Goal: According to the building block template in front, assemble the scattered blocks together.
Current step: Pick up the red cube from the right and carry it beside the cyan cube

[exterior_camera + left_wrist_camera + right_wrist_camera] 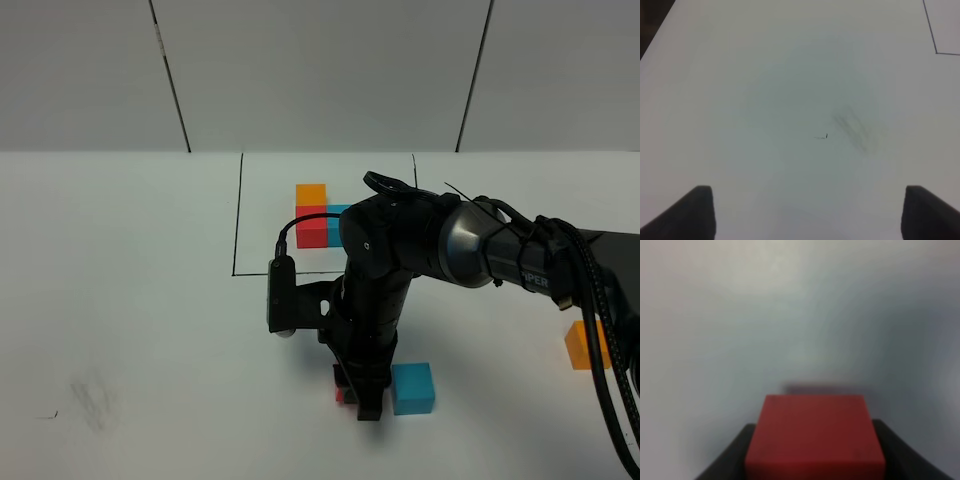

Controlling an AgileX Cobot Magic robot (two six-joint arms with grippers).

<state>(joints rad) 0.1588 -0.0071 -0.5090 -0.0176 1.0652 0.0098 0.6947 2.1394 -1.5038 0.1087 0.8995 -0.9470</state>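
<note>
My right gripper pinches the red cube down by the table, perhaps touching it, just beside the cyan cube, the orange cube well apart on the right, the template beyond, my left gripper spread wide.

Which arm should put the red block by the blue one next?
Right. The right gripper is shut on the red block, beside the blue block. The left gripper is open, no block in its view.
</note>
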